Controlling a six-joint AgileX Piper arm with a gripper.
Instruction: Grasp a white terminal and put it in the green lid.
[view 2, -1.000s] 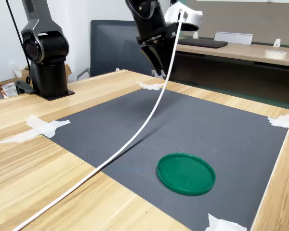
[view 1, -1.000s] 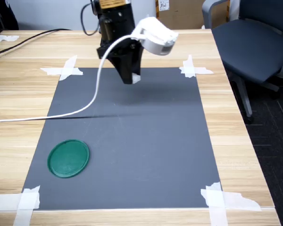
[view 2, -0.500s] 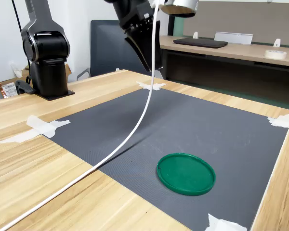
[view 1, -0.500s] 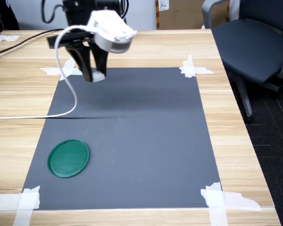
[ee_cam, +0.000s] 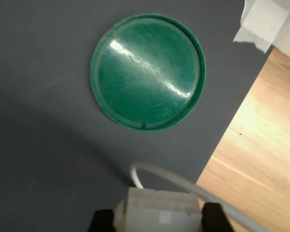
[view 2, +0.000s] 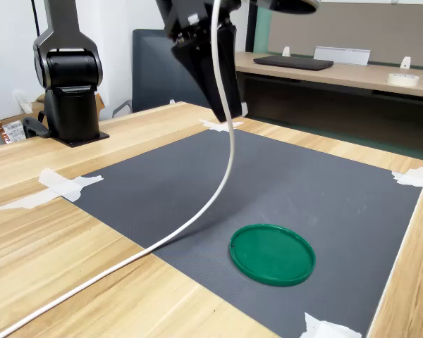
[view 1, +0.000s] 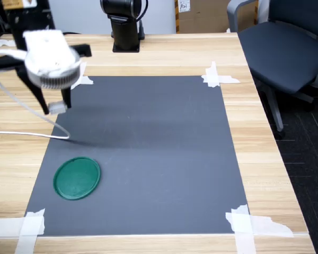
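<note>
— Where's the gripper [view 1: 57, 107] right now?

— I've got it up in the air over the first exterior view's left edge of the mat [view 1: 159, 132], near the far left corner. In the second exterior view it hangs above the mat's near left edge, fingers pointing down.

— Holding anything?

— Yes. In the wrist view the terminal [ee_cam: 160, 209] sits clamped between the two dark fingers [ee_cam: 213, 220], one on each side of it. In the first exterior view I can see it as a small pale block at the fingertips [view 1: 57, 108], clear of the mat.

— And the lid?

— The lid [view 1: 77, 178] lies flat on the mat near the first exterior view's lower left corner, close to the mat's left edge and well apart from the gripper. In the wrist view it is ahead of the terminal [ee_cam: 147, 71], glossy, nothing inside it. The second exterior view shows it on the near part of the mat [view 2: 272, 253].

— What else is around?

— A white cable [view 1: 21, 108] loops down from the wrist camera [view 1: 49, 57] and runs off across the table [view 1: 265, 153]. Tape [view 1: 216, 76] holds the mat's corners. The arm's base [view 1: 124, 26] stands at the far edge of the table, and a chair [view 1: 283, 47] is at the first exterior view's right.
</note>
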